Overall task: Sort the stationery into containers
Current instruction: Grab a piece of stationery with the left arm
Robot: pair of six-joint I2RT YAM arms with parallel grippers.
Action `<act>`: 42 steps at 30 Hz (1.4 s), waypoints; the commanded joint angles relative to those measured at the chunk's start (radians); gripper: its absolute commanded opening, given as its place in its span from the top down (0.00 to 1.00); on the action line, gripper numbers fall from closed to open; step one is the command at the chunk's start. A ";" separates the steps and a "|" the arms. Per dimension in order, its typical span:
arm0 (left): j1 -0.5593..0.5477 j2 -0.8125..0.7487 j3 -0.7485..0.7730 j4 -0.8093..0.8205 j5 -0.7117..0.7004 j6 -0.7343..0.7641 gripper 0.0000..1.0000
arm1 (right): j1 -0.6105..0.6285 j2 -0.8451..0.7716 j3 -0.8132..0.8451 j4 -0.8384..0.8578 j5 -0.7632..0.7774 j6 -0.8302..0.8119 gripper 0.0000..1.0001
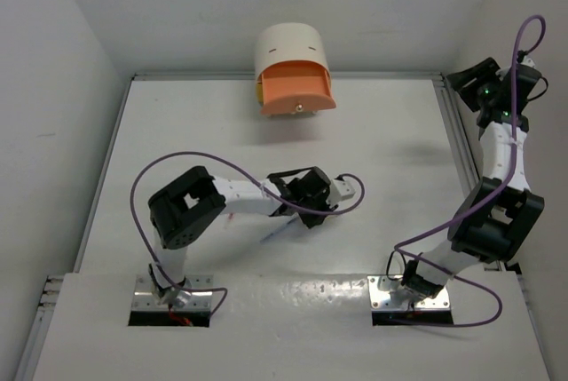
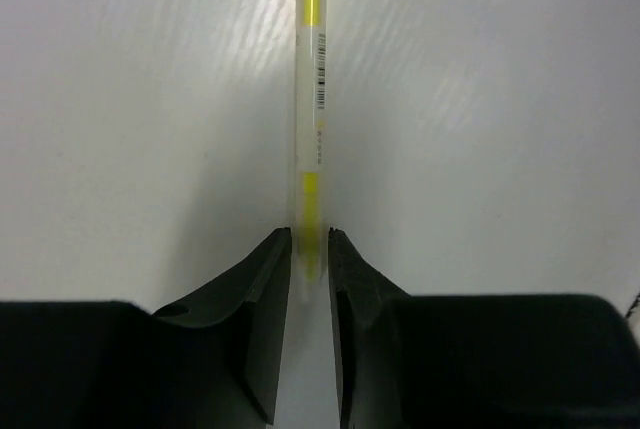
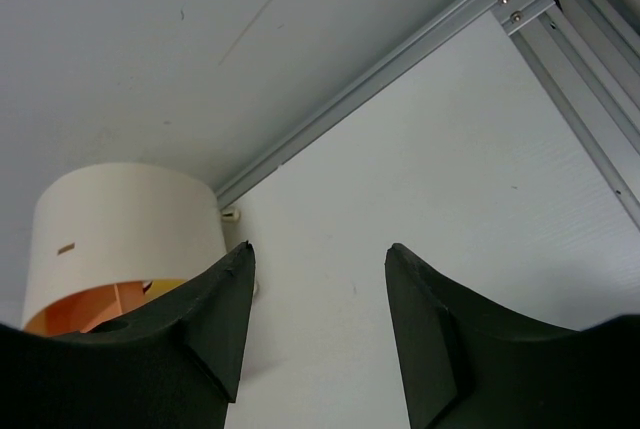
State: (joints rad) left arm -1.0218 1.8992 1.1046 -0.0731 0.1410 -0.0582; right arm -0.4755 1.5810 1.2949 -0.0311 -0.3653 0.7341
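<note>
- Left claw (image 2: 310, 241): jaws pinched on the near end of a yellow stick (image 2: 310, 99) that lies along the table (image 2: 120, 129).
- Mid, far edge: cream box (image 1: 288, 48), orange drawer (image 1: 298, 88) pulled out.
- Right claw (image 3: 320, 254): jaws spread, holding nothing.

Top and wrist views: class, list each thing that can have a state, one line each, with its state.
Orange drawer, pulled out of the cream box.
Yellow pen, one end between the left fingers.
Left fingers, nearly closed round the pen; grip unclear.
Right fingers, open, holding nothing.
</note>
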 commanded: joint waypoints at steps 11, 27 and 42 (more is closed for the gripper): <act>0.052 0.170 0.362 -0.542 -0.038 0.143 0.49 | 0.000 -0.065 -0.006 0.008 -0.035 0.002 0.45; 0.039 0.409 0.753 -0.703 -0.103 0.110 0.67 | 0.000 -0.085 0.000 0.005 -0.038 -0.004 0.46; 0.173 -0.120 0.471 -0.426 0.103 0.080 1.00 | 0.000 -0.150 -0.080 0.062 -0.093 0.019 0.49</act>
State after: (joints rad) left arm -0.8848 1.9667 1.5513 -0.6220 0.1688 0.0391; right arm -0.4755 1.4776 1.2263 -0.0357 -0.4282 0.7357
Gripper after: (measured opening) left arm 0.167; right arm 0.520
